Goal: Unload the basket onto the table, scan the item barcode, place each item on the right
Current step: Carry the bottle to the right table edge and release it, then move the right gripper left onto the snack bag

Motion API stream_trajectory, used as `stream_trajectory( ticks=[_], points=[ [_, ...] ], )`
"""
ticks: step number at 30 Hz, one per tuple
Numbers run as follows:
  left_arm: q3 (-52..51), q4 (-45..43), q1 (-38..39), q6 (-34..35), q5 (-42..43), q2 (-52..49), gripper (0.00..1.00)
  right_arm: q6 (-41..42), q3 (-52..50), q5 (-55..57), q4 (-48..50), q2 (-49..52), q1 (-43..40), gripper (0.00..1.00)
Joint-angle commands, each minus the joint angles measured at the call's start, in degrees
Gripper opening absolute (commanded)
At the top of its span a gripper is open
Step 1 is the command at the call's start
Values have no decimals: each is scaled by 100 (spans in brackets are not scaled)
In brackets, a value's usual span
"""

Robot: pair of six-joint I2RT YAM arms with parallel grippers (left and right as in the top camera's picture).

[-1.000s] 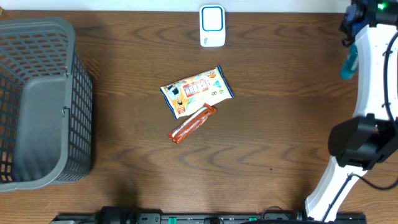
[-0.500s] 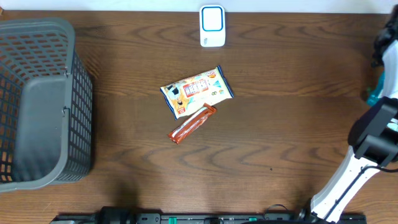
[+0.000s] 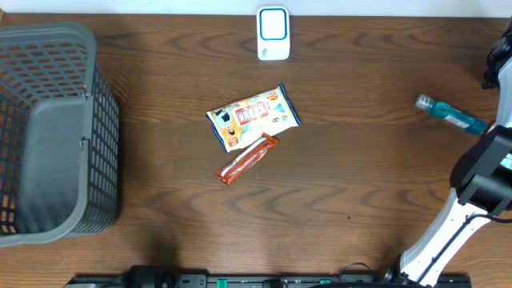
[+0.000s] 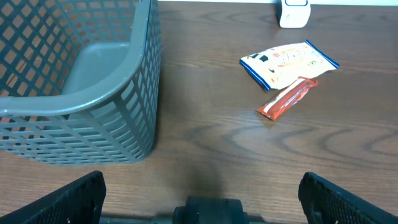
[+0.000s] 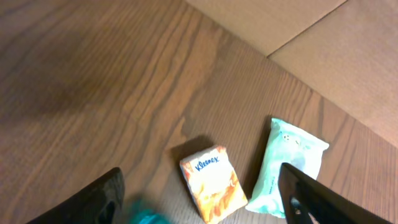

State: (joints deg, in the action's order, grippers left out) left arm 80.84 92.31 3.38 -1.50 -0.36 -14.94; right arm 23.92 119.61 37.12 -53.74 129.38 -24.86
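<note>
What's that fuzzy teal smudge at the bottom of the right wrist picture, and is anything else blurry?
Right wrist view: the teal smudge is too blurred to identify, though the Kleenex pack reads sharp. Overhead view: evenly lit, the snack bag crisp. Left wrist view: the basket is sharp, no glare.

Between the right gripper's (image 5: 199,177) fingers, close to the left one, the teal bottle (image 5: 144,214) is only a blur cut off by the bottom edge. Overhead, its print is too small to read.
</note>
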Motion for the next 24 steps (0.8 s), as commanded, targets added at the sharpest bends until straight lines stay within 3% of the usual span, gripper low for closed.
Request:
stream_trajectory(
  ticks=[1, 4, 7, 16, 24],
  points=[
    [-9, 435, -31, 7, -35, -24, 99, 46, 111, 33, -105, -247, 87, 78],
    [-9, 435, -31, 7, -35, -24, 99, 48, 114, -411, -199, -433, 192, 84],
    [-9, 435, -31, 4, -35, -24, 99, 44, 114, -1587, -227, -713, 341, 90],
    [-9, 435, -31, 7, -35, -24, 99, 48, -79, -7302, -723, -960, 1329, 97],
    [-9, 435, -31, 7, -35, -24, 100, 131, -1104, -7753, -63, -933, 3309, 99]
  ],
)
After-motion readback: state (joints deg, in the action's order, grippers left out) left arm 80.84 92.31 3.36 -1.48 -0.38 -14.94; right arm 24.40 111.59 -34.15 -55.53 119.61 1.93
